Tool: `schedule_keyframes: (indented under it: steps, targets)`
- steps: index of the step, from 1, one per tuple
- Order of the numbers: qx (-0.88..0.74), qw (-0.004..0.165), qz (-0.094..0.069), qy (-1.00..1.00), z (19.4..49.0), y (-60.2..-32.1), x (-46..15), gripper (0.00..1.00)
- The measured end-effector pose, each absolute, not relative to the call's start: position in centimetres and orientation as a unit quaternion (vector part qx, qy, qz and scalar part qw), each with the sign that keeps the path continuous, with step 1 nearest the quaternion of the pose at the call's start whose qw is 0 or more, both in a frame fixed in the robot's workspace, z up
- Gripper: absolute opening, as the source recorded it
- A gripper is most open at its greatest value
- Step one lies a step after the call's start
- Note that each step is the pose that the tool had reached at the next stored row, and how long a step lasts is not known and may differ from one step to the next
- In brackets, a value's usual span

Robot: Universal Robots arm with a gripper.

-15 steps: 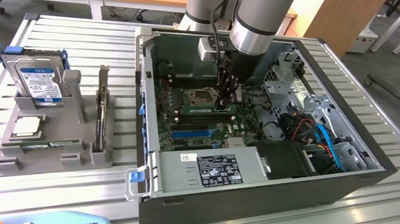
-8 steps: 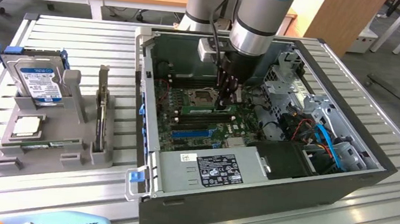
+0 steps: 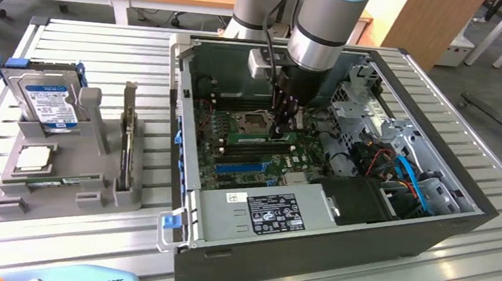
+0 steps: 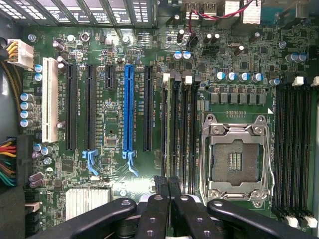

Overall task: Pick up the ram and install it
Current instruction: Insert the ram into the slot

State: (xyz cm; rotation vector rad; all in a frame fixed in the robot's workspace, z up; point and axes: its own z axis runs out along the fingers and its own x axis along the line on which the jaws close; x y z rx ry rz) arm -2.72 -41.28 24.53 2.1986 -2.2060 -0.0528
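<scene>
Reaching down into an open black metal computer case (image 3: 314, 248) on the slatted metal surface (image 3: 104, 46), the arm's black pincer (image 3: 284, 131) stands upright over the green motherboard (image 3: 206, 119), so its tips meet the memory slots squarely. The thin green ram (image 3: 251, 140) appears seated on edge at its tips. Wrist view: the pincer (image 4: 167, 191) is clenched, tips together over the narrow edge of the ram (image 4: 168, 129), in the slot between the blue connector (image 4: 128, 109) and the empty silver processor socket (image 4: 235, 159); gripping or pressing, I cannot tell

Matt black plastic tool (image 4: 167, 184), shiny metal socket frame (image 4: 238, 158), glossy green motherboard (image 4: 112, 164), ribbed metal table (image 3: 104, 46).
</scene>
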Motion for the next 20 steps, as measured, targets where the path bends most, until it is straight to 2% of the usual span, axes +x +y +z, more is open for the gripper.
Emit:
schedule_keyframes:
  steps: [20]
  targets:
    - [0.706, 0.013, -0.017, -0.708, 24.37, -41.24, -2.72, 0.12]
